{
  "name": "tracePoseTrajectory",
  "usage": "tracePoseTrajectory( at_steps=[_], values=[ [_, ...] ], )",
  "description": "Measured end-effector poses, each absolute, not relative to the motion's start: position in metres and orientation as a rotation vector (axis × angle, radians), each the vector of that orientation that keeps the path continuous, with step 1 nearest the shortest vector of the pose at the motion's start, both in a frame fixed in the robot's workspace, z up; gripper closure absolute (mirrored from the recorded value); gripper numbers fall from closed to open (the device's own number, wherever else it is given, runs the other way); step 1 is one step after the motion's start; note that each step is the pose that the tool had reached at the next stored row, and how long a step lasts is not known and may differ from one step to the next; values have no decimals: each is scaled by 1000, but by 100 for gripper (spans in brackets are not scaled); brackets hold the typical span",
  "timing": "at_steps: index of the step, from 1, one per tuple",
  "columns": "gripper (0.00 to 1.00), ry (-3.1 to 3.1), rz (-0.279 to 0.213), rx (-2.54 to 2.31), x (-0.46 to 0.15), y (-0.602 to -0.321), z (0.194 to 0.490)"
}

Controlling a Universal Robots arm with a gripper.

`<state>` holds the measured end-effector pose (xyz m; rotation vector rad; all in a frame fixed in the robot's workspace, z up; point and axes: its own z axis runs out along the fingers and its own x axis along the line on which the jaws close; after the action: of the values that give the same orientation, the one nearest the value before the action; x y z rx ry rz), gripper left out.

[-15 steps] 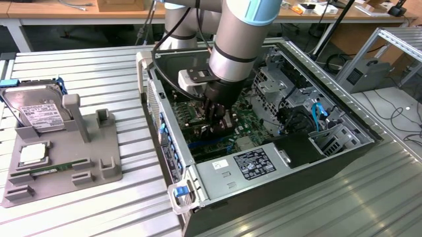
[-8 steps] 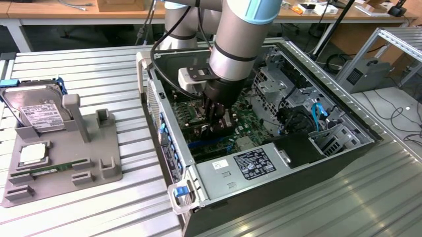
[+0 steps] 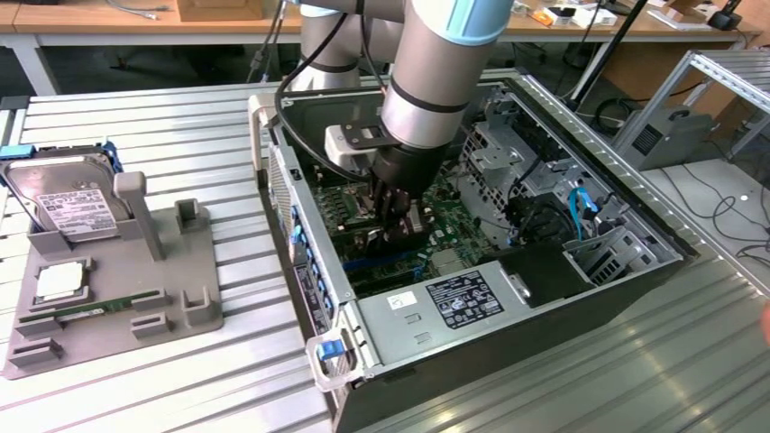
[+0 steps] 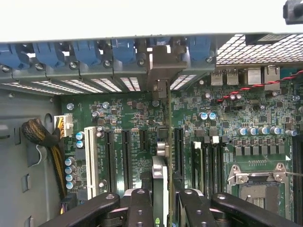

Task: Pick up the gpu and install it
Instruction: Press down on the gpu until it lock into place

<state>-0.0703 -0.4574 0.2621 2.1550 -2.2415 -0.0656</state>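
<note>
GPU [image 4: 161, 184]: a thin black card seen edge-on in the wrist view, standing upright over the motherboard; its silvery metal end bracket [image 4: 160, 66] reaches the case's rear wall, among the blue slot clips; it sits between the black expansion slots, though whether it is fully seated I cannot tell

Gripper [image 4: 161, 203]: black fingers [image 4: 141, 208] closed on the card from both sides; in the exterior view it [image 3: 398, 221] hangs straight down inside the open case

Motherboard [image 4: 128, 118]: green, with a white slot beside several black ones; small capacitors; an empty processor socket off to one side

Computer case [image 3: 565, 298]: a black tower lying on its side, lid off, near the middle of the table; a labelled power supply [image 3: 463, 302] at its near end

Table [image 3: 180, 388]: ribbed silvery metal slats

Grey fixture [image 3: 144, 298]: near the table's edge at the exterior view's left; holds a silver hard drive [image 3: 67, 203] with a white label

Room: wooden benches along the back; loose cables at the exterior view's right
</note>
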Motion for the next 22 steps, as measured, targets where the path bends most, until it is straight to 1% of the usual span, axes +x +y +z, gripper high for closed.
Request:
tracePoseTrajectory(
  at_steps=[22],
  values=[
    [73, -2244, -69, 2157, -70, -457, 260]
  ],
)
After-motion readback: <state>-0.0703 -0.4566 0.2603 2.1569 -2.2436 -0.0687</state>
